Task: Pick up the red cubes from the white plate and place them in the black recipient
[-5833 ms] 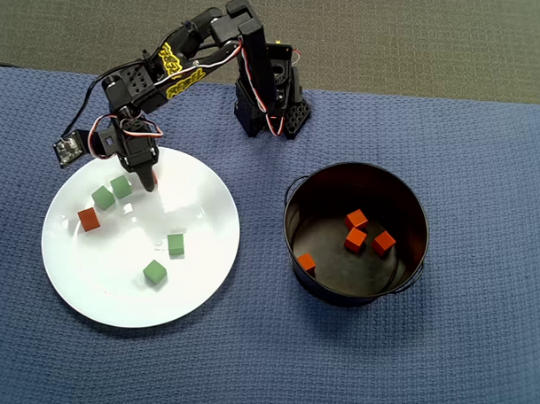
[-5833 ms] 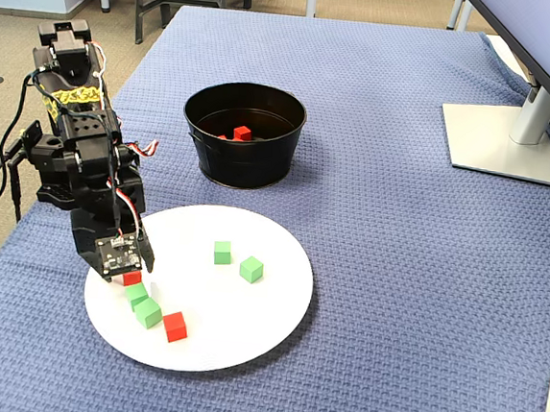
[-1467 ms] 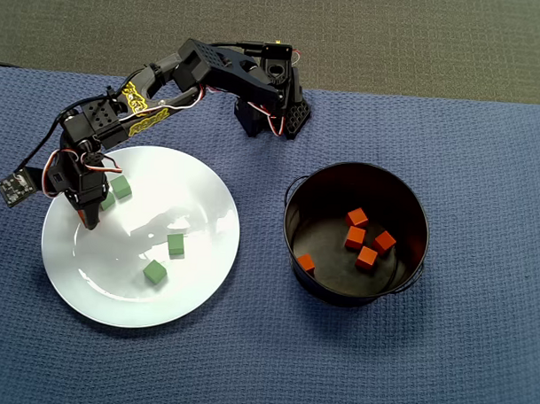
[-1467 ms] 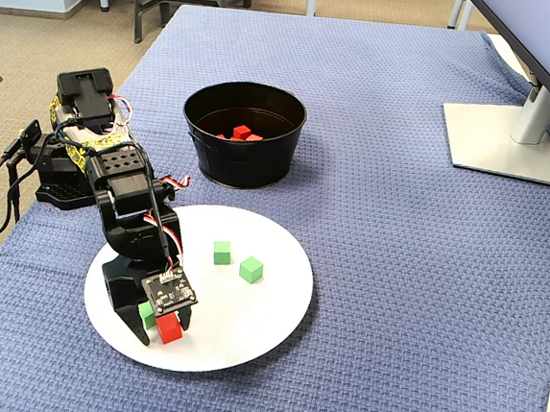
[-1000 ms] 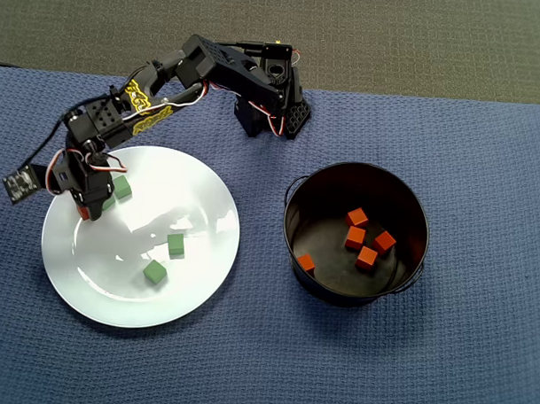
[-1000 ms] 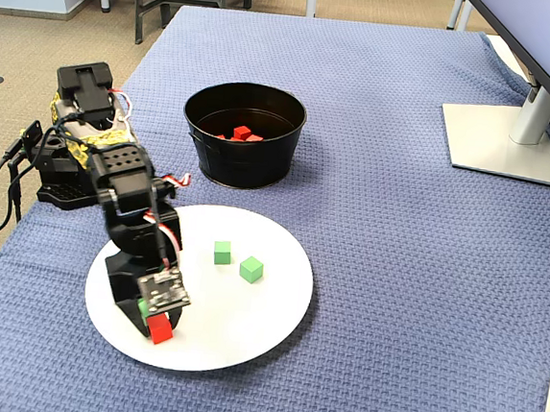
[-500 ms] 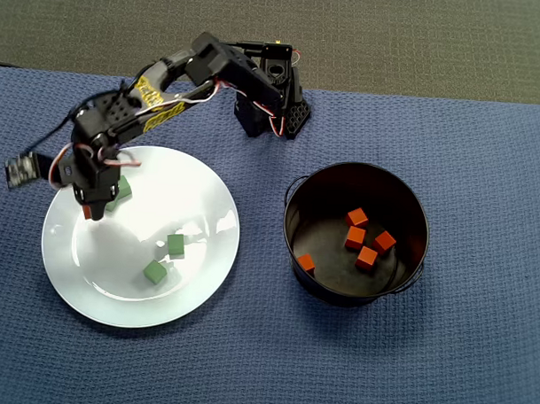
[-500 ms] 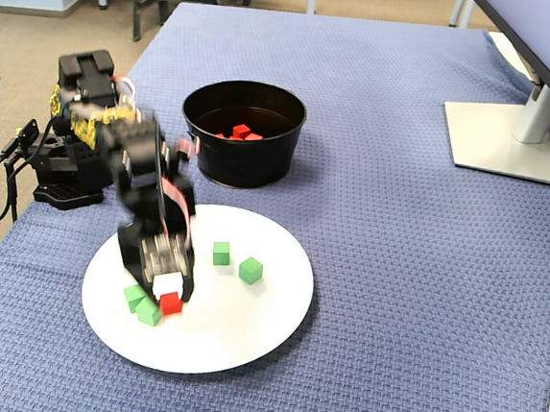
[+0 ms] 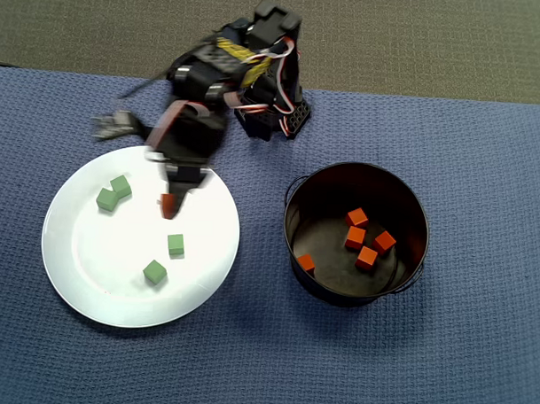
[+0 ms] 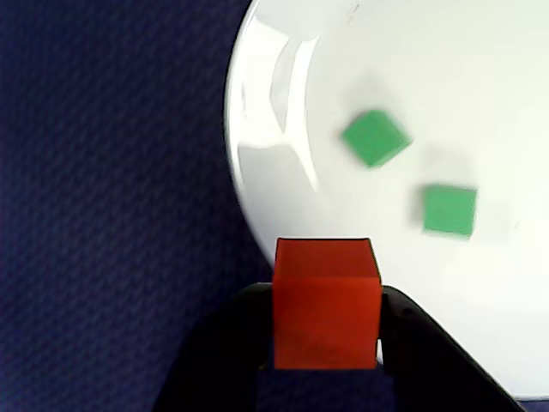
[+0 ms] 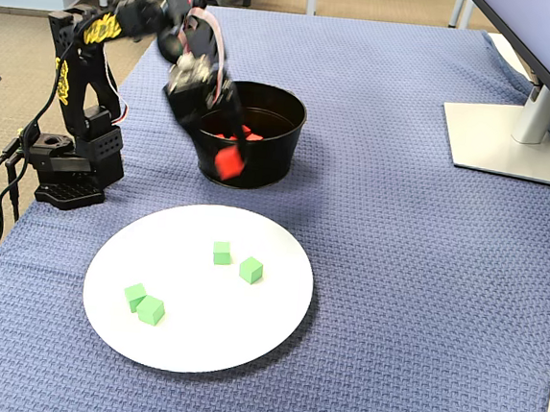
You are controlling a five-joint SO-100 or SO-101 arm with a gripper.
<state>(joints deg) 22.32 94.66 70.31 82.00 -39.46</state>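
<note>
My gripper [image 10: 327, 319] is shut on one red cube [image 10: 327, 302], held between its two black fingers. The overhead view shows this cube [image 9: 169, 205] in the gripper [image 9: 170, 204], raised above the upper right part of the white plate [image 9: 99, 258]. In the fixed view the cube [image 11: 228, 163] hangs in front of the black recipient [image 11: 271, 165], well above the plate [image 11: 197, 326]. Several red cubes [image 9: 356, 238] lie inside the black recipient [image 9: 292, 234]. No other red cube lies on the plate.
Several green cubes [image 9: 175, 244] lie on the plate, two of them [image 9: 113, 193] touching near its left side. In the fixed view the arm's base [image 9: 271, 113] stands to the left of the plate and bucket. A monitor stand [image 11: 504, 139] sits at the far right of the blue cloth.
The gripper has risen off the plate's left side with the red cube and swung right toward the black bucket. The green cubes have stayed in place.
</note>
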